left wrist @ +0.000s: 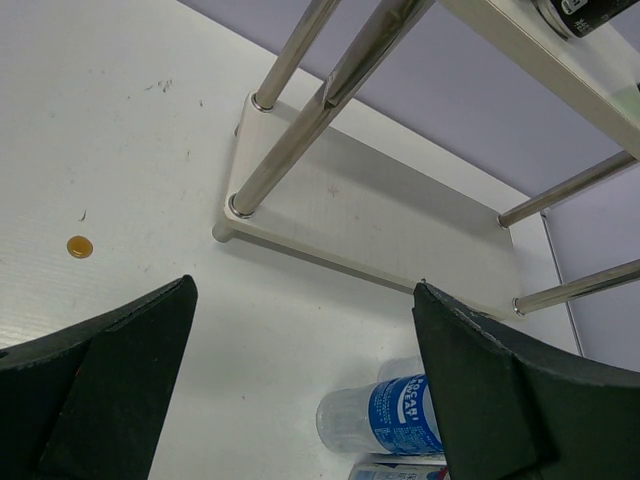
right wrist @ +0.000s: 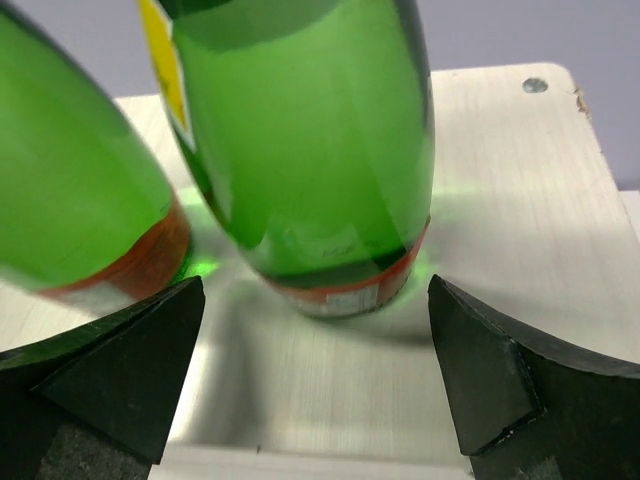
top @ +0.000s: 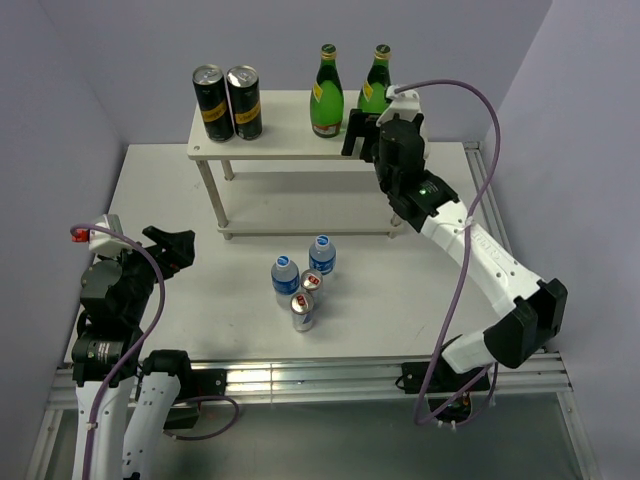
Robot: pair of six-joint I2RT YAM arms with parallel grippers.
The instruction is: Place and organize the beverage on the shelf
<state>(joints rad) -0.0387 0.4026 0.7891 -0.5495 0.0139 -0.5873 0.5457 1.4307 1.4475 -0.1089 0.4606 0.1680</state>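
Right claw open around a green bottle on the shelf

My right claw (right wrist: 316, 300) is wide open and holds nothing. A green glass bottle with a yellow label (right wrist: 310, 150) stands between its fingers on the top board of the white two-level shelf (top: 290, 130). A second green glass bottle (top: 326, 95) stands just beside it. Two tall black cans with gold bands (top: 228, 100) stand at the board's left end. My left claw (left wrist: 305, 290) is wide open too, with nothing in it, well above the white table (top: 200, 290). Two clear water bottles with blue labels (top: 321, 255) and two slim silver cans (top: 303, 312) stand bunched together on the table in front of the shelf.
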